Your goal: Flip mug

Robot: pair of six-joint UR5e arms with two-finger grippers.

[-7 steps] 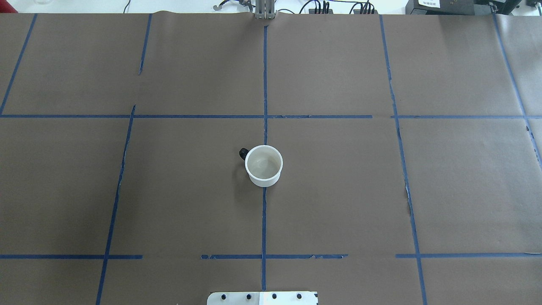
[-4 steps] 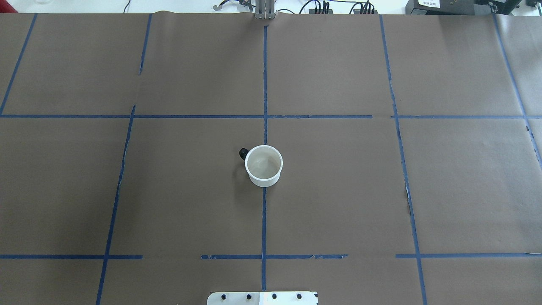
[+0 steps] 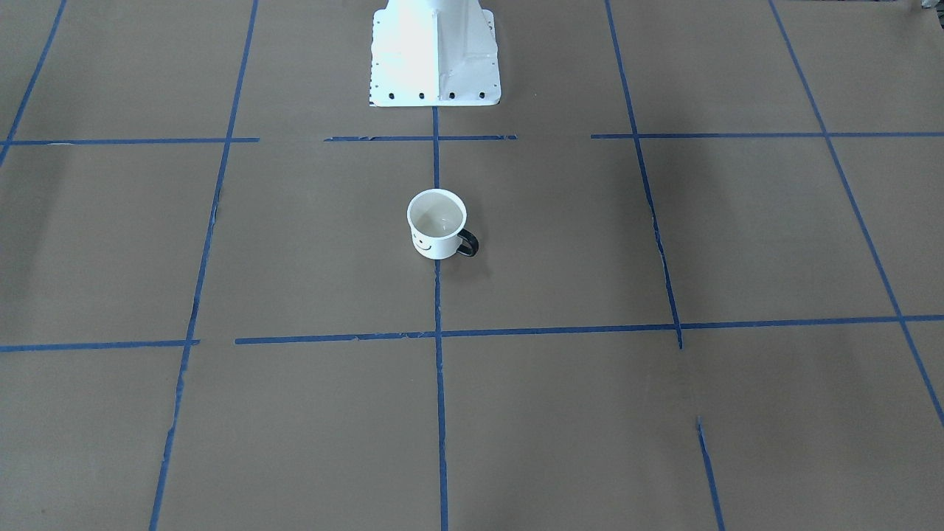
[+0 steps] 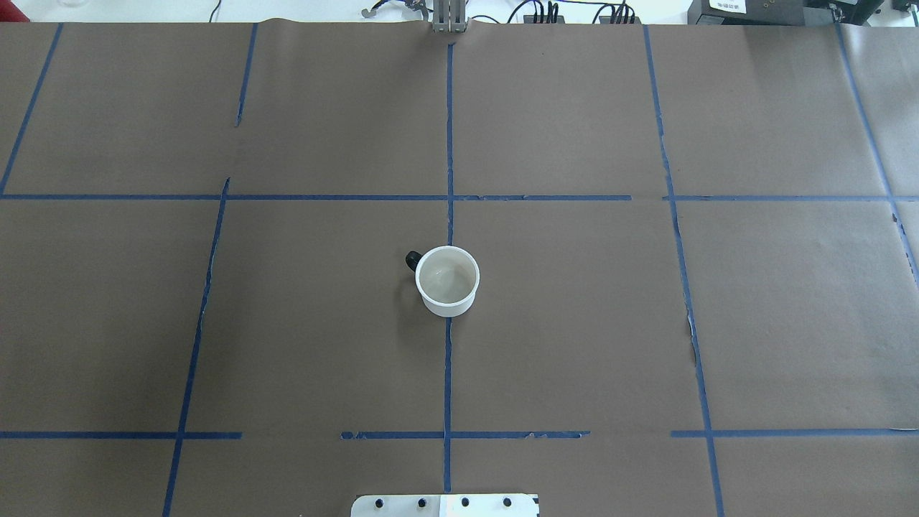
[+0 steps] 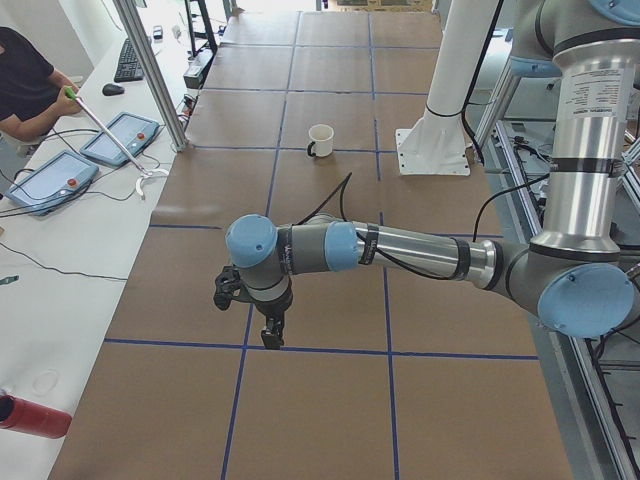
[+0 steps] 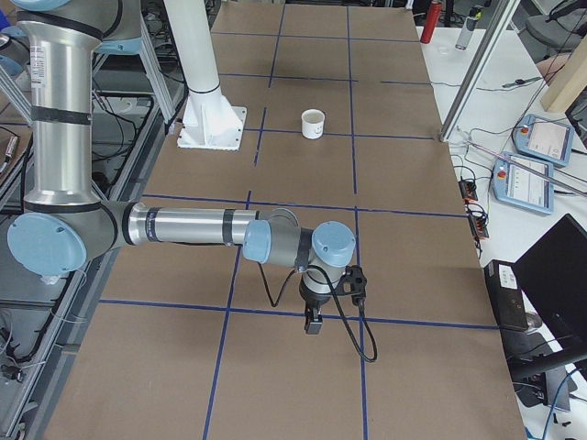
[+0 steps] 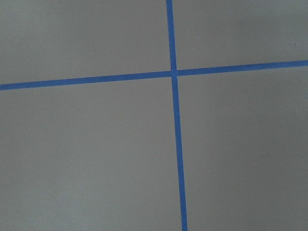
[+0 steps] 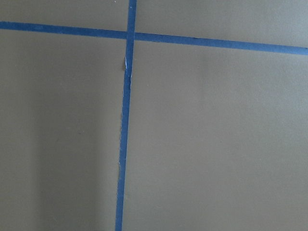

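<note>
The white mug [image 4: 447,281] stands upright, mouth up, at the middle of the brown table, its black handle toward the far left. The front-facing view shows the mug [image 3: 436,224] with its smiley face and handle. It is small and far in the left view [image 5: 320,140] and the right view [image 6: 314,123]. My left gripper [image 5: 270,334] hangs over the table's left end, far from the mug. My right gripper [image 6: 314,323] hangs over the right end. They show only in the side views, so I cannot tell whether they are open. Both wrist views show only paper and tape.
Blue tape lines [image 4: 448,143] divide the brown paper into squares. The white robot base [image 3: 435,51] stands at the table's near edge. An operator [image 5: 25,85] and two teach pendants [image 5: 120,138] are beyond the far edge.
</note>
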